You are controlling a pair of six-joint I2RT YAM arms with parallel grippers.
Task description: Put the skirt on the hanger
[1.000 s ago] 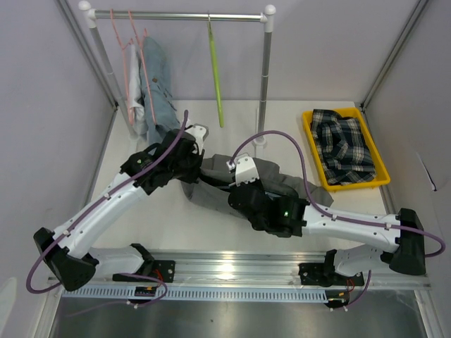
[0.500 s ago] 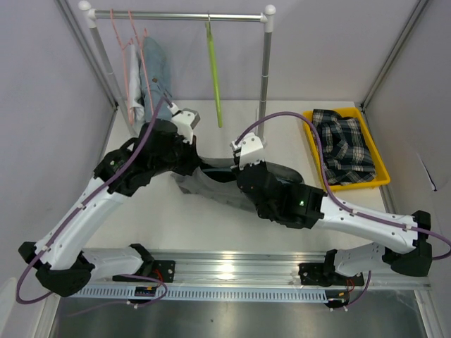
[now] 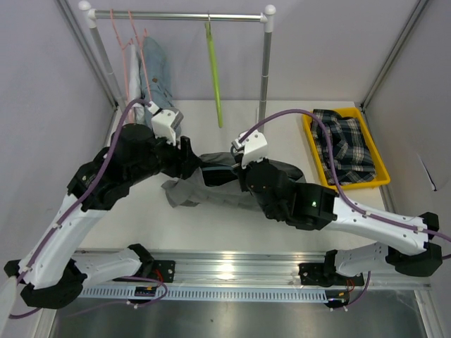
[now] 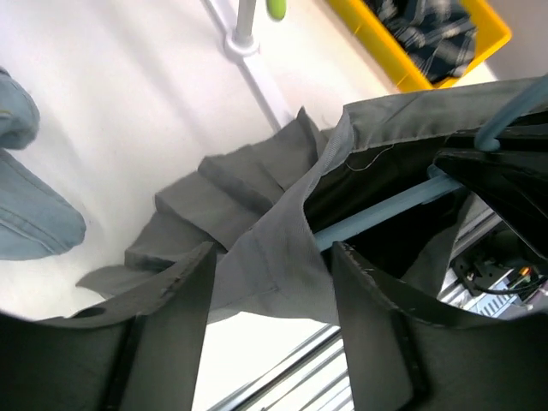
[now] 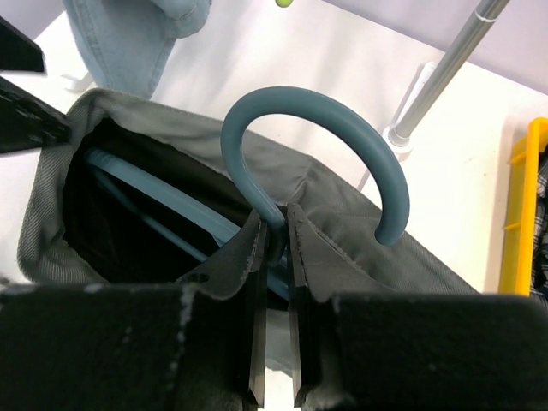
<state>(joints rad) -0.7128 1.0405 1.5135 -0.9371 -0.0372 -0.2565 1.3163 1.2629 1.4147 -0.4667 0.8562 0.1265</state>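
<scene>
The right gripper is clamped on the neck of the blue hanger, just under the hook, with its two fingers pressed close together. The grey skirt hangs around that grip. Its waistband edge lies against both sides of the fingers, and the hanger's arm runs down into the skirt's dark opening to the left. The hook stands clear above the cloth.

The left gripper has its fingers spread wide and nothing pinched between them. A fold of the skirt's waistband runs through the gap just beyond the fingertips. I cannot tell whether the cloth touches either finger.

From above, the skirt sits at the middle of the white table, between the two wrists. Its left end droops in folds onto the surface below the left wrist. The clothes rail stands well behind it.
</scene>
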